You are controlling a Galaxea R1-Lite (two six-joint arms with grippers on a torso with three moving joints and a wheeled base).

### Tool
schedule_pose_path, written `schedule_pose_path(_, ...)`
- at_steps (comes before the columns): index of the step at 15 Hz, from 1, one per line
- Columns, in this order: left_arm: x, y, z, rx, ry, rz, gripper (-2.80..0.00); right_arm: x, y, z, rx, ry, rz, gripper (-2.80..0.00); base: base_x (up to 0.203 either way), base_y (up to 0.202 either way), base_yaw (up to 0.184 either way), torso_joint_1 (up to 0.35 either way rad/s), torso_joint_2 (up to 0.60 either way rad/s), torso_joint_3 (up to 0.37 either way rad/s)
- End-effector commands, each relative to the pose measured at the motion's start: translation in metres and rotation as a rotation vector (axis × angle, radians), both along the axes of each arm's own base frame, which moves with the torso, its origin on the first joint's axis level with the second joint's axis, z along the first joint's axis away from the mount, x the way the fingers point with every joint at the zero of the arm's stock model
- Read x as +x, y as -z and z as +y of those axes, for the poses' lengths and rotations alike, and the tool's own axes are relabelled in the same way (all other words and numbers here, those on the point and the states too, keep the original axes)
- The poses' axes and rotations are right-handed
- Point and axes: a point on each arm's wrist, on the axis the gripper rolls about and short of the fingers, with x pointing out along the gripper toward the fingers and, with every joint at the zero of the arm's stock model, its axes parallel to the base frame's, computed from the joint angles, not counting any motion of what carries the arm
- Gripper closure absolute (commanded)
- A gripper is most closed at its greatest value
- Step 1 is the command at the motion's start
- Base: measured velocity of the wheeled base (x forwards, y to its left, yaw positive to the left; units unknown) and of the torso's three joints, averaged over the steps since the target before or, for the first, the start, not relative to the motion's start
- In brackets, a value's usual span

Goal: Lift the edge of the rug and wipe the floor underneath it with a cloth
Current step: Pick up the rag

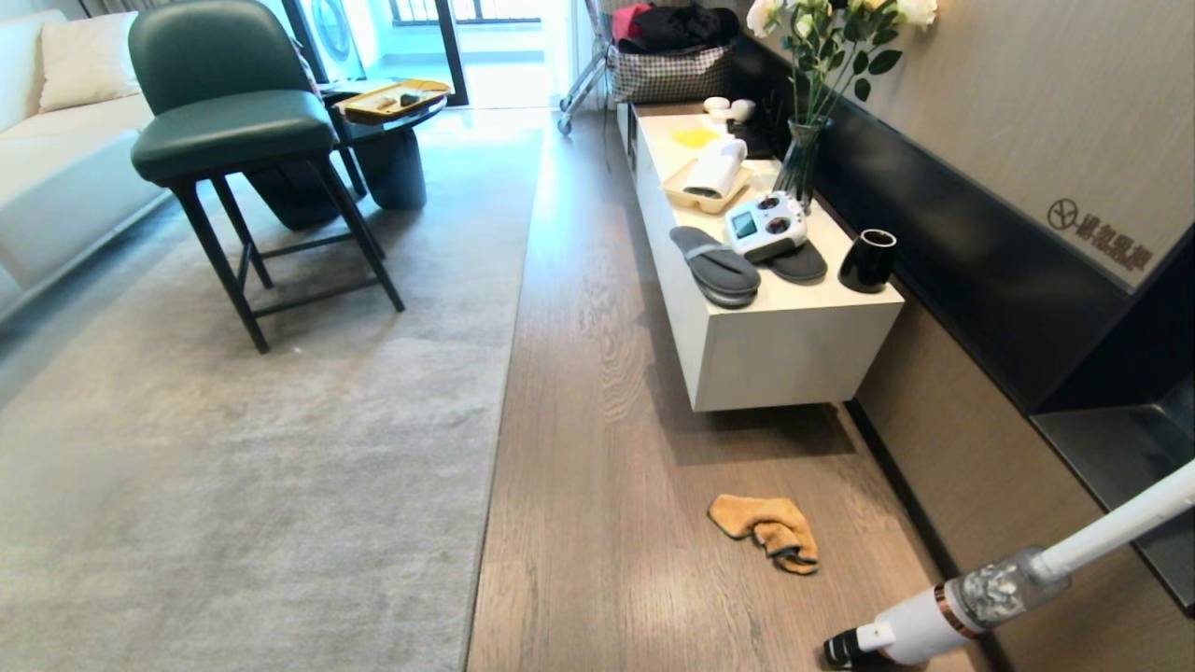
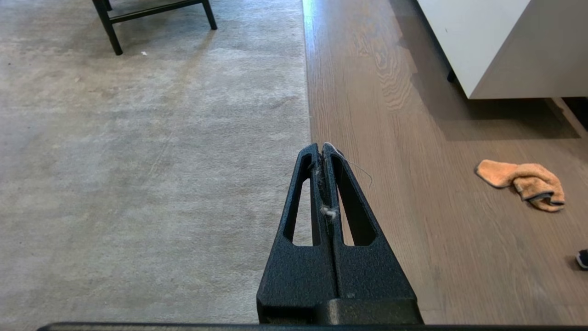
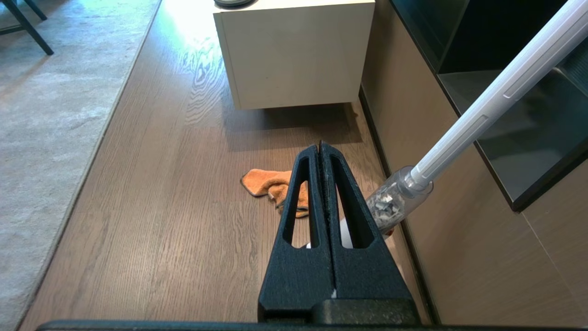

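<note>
Left gripper (image 2: 322, 148) and right gripper (image 3: 320, 147) both clenched, empty, hanging high. Cloth (image 1: 767, 530) crumpled on the floor (image 1: 597, 448) near vacuum (image 1: 971, 597), well apart from the flat rug edge (image 1: 509, 355). Risk: clipping that wand, or pinching pile only

We see only one sign, a brown crossed-circle emblem with a few characters too small for us to read, on the wall panel (image 1: 1046, 121) at the right.
</note>
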Motion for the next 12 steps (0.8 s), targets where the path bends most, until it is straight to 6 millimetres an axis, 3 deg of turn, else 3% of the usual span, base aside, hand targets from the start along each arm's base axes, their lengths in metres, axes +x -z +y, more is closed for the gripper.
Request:
schedule_pose_path(1, 0.0, 0.0, 0.0, -0.001, 0.0, 0.0, 0.0, 0.0001, 0.0, 0.0, 0.0, 0.0, 0.001, 0.0, 0.0, 0.0, 0.0, 0.0, 0.0, 0.0)
schedule_pose_path(12, 0.0, 0.0, 0.0, -0.002, 0.0, 0.0, 0.0, 0.0001, 0.0, 0.0, 0.0, 0.0, 0.001, 0.0, 0.0, 0.0, 0.0, 0.0, 0.0, 0.0)
